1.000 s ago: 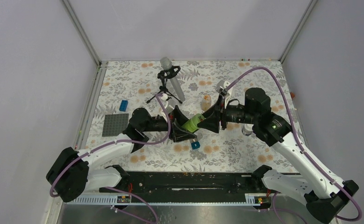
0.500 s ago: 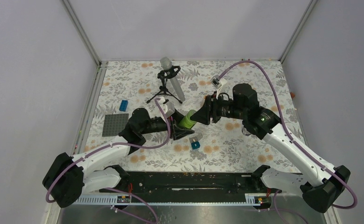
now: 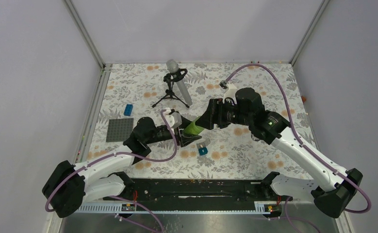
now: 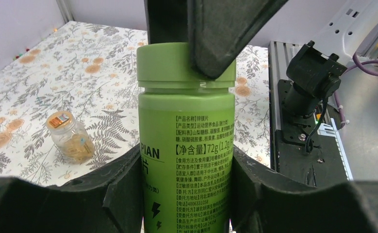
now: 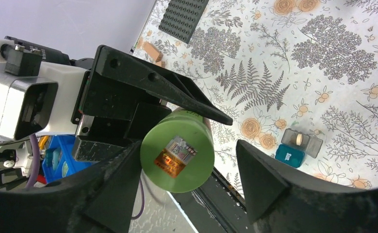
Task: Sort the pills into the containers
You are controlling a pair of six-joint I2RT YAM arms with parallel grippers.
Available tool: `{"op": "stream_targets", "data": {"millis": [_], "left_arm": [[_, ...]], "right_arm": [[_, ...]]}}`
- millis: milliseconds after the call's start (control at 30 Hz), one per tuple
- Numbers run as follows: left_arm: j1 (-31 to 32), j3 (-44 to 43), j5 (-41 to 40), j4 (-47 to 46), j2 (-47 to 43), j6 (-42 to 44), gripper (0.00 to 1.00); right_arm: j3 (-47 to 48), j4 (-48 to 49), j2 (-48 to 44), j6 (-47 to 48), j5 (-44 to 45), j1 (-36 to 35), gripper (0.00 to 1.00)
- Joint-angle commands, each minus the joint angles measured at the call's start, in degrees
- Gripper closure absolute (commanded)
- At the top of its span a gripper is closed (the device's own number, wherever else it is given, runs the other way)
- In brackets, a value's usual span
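Centrally, the left claw [image 4: 186, 191] is clamped on the green bottle [image 4: 186, 145], with one finger [image 4: 123, 189] pressed to each side of the labelled body, low down. The bottle's cap [image 5: 176, 156] points away from this claw and toward the right claw [image 5: 189, 160], which meets it end-on. The right claw's jaws stand apart around the cap. In the right wrist view a clear gap shows between the cap and one finger [image 5: 264, 179]. The other finger lies close against the cap's edge, and whether it touches cannot be told. An orange sticker sits on the cap's flat top. Just beyond the right claw's gapped finger lies a teal pill case [image 5: 297, 145], its clear half holding one pale pill. Past the left claw's finger, a small glass jar [image 4: 72, 138] of amber pills stands upright on the flowered table [image 4: 41, 87]. A grey studded plate [image 3: 119, 129] lies behind the left claw, just beyond its wrist.
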State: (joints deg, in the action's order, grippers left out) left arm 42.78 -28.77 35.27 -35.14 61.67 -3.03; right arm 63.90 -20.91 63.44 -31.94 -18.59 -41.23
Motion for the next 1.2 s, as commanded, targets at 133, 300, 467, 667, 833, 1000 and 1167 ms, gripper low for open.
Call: {"op": "stream_targets", "data": {"millis": [133,300,467,667,833,1000,1167], "left_arm": [[0.4,1.7,5.2,-15.6,-3.9,-1.2,1.00],[0.2,1.6,8.8,-16.7,-3.6,-2.2,1.00],[0.2,1.9,10.6,-18.1,-3.5,-3.0,1.00],[-0.2,2.7,8.4,-17.8,-4.3,-2.7,1.00],[-0.5,2.5,6.7,-15.7,-4.2,-1.9,1.00],[-0.6,2.2,6.4,-14.5,-3.6,-1.9,1.00],[-0.6,1.1,6.9,-12.6,-3.1,-1.8,1.00]], "right_arm": [[4.2,-3.3,1.3,3.7,-0.6,0.1,0.12],[4.6,-3.5,3.1,4.2,-0.7,0.3,0.11],[4.9,-3.5,5.4,3.8,2.2,0.4,0.11],[6.1,-5.6,6.0,2.8,8.0,1.3,0.16],[6.2,-5.6,3.4,2.8,4.2,3.6,0.17],[5.6,-2.8,0.3,7.5,-5.2,6.0,0.06],[4.6,-0.6,-0.3,16.0,-22.1,6.0,0.04]]}}
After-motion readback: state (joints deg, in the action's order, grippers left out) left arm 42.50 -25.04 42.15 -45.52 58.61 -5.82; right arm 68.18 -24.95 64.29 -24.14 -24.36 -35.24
